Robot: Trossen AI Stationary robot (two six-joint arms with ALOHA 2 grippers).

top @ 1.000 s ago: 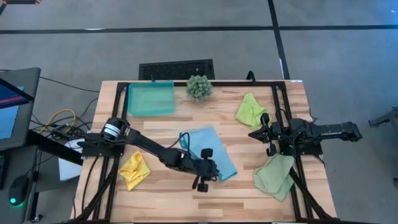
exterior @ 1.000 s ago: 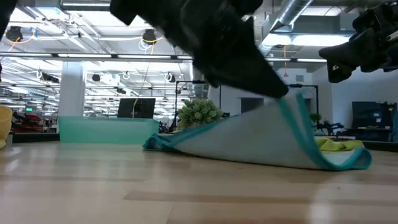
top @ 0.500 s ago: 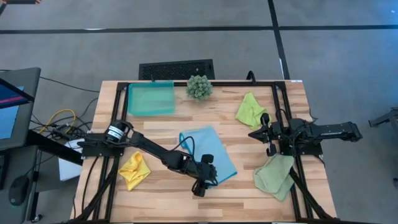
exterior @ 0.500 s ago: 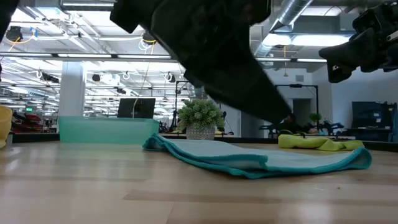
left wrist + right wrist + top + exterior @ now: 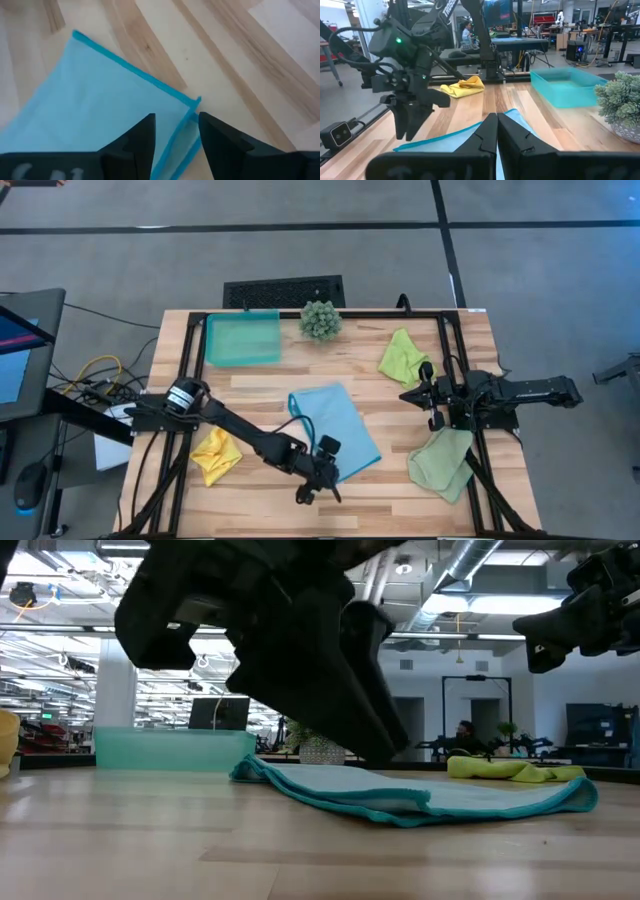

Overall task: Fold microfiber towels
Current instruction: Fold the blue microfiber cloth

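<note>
I see the left gripper [image 5: 318, 485] near the front edge of the table [image 5: 400, 490], its two fingers [image 5: 141, 137] parted with a gap between them and nothing held. The fingers sit just off the front corner of the light blue towel [image 5: 335, 425], which lies flat near the table's middle with one edge doubled over.

I see the right gripper [image 5: 432, 395] raised above the right side of the table, its fingers [image 5: 485, 135] pressed together and empty.

The lime green towel [image 5: 402, 355] lies crumpled at the right rear, just behind the right gripper. The pale sage green towel [image 5: 443, 462] lies bunched at the right front, below the right arm. The yellow towel [image 5: 216, 453] lies crumpled at the left front, beside the left arm.

A teal tray [image 5: 242, 338] sits at the left rear, and a spiky green plant [image 5: 320, 320] stands just beside it at the rear edge.
</note>
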